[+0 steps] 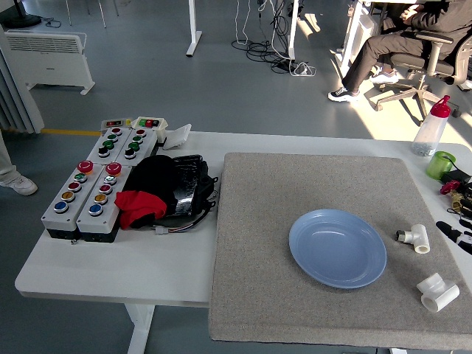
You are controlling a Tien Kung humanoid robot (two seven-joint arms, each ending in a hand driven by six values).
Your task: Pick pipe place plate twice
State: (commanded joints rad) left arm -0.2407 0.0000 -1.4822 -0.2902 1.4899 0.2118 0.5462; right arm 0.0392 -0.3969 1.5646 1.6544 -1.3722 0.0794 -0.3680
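So nothing's really been done yet as far as this shot goes. The blue plate (pixel 338 247) sits empty in the middle-right of the grey felt mat (pixel 280 221), and both white pipe fittings are on the mat to its right, not on it. One is a small T-shaped fitting (pixel 414 237) just beside the plate's right rim but apart from it, the other a chunkier fitting (pixel 437 292) nearer the front edge of the mat, lower right of the plate. So by the look of it both picks are still to do, zero of two. The robot's right hand (pixel 456 234) is only barely poking in at the right edge, a bit of black and white near the T fitting, and honestly there's not enough showing to say whether it's released or clenched; it doesn't seem to be touching either pipe. The left arm isn't in the frame at all. Other stuff on the white table (pixel 110 273): four grey button boxes (pixel 82 199) with coloured buttons on the left, a black and red bundle (pixel 158 190) with cables next to them, and at the far right a clear squeeze bottle with a red cap (pixel 431 127) and a green cup (pixel 440 163). Best guess is the T fitting goes first since it's closest to that hand.
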